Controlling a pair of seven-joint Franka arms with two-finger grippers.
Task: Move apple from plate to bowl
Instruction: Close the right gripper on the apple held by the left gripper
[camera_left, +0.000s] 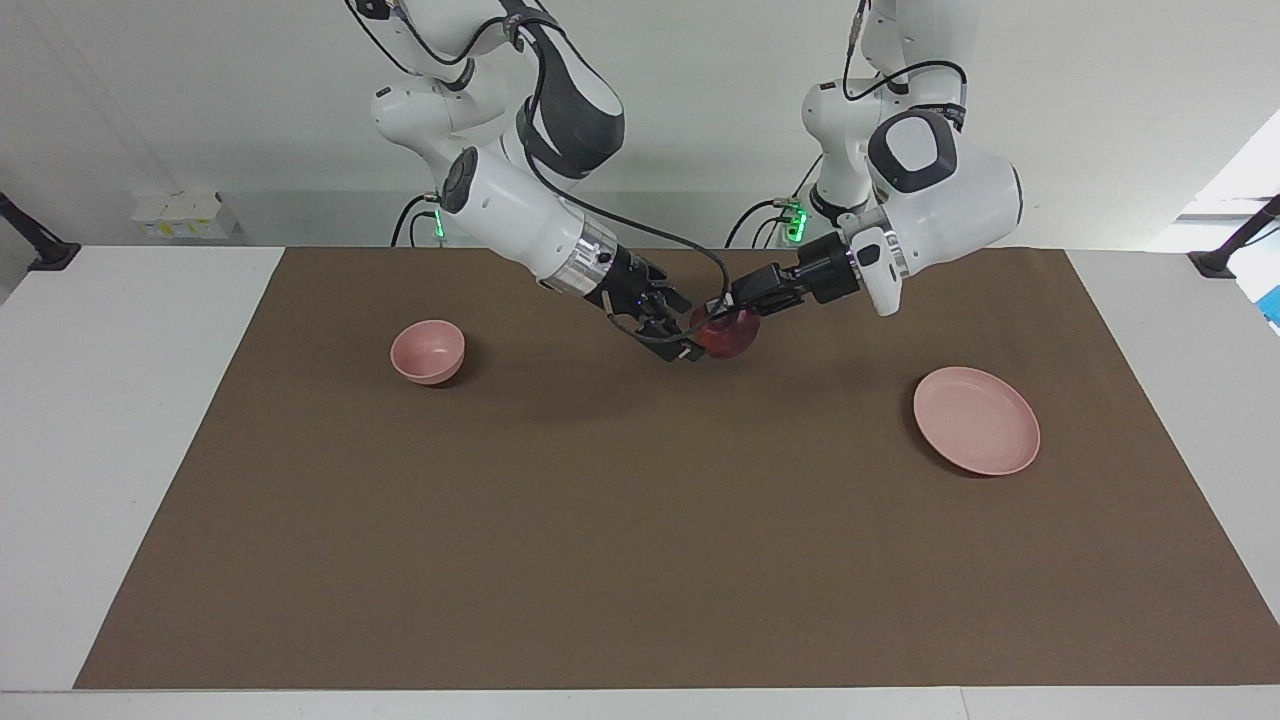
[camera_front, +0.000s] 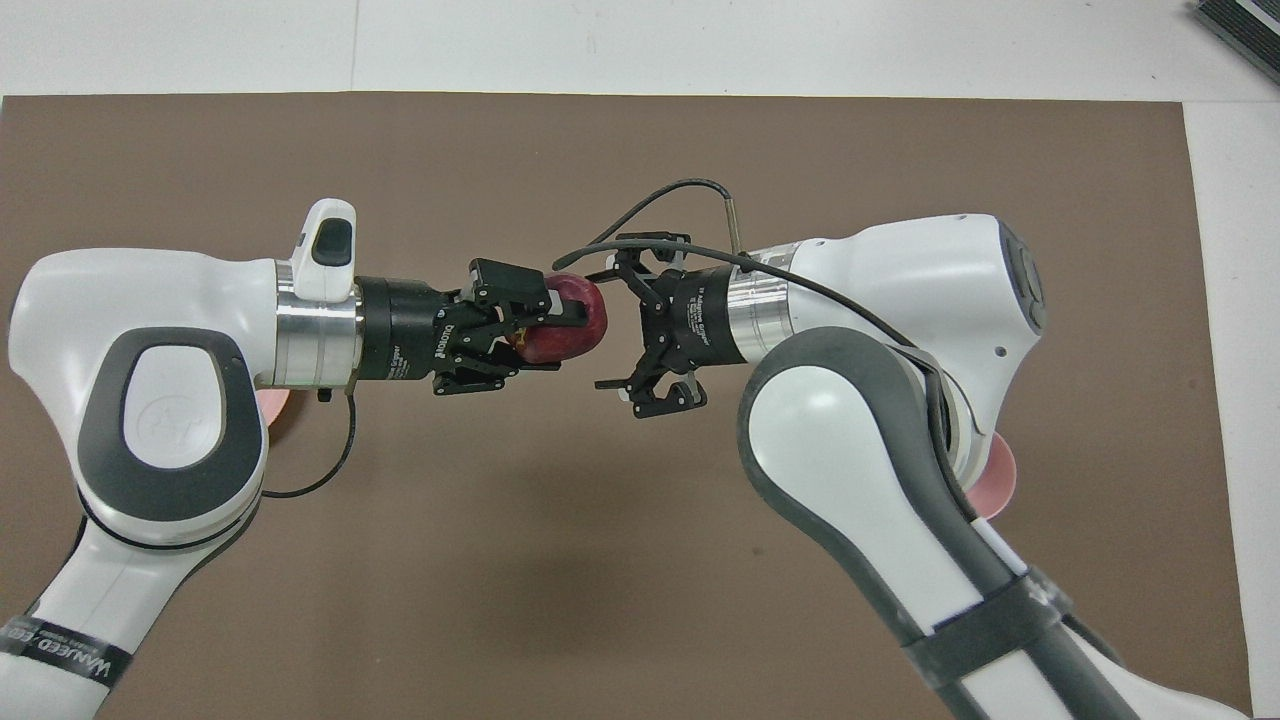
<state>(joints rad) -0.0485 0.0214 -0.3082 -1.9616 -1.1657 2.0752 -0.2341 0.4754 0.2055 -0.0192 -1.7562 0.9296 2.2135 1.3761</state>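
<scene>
The dark red apple (camera_left: 735, 338) hangs in the air over the middle of the brown mat, held in my left gripper (camera_left: 725, 315), which is shut on it. In the overhead view the left gripper (camera_front: 560, 320) clasps the apple (camera_front: 578, 335) from the left arm's side. My right gripper (camera_left: 685, 328) is open, facing the apple from the right arm's side, its fingertips just at the apple's edge; it also shows in the overhead view (camera_front: 625, 335). The flat pink plate (camera_left: 976, 420) lies empty toward the left arm's end. The deep pink bowl (camera_left: 428, 350) stands empty toward the right arm's end.
The brown mat (camera_left: 640, 560) covers most of the white table. In the overhead view the arms hide most of the plate (camera_front: 282, 410) and the bowl (camera_front: 997, 478); only slivers show. A small white box (camera_left: 180, 215) sits off the table near the right arm.
</scene>
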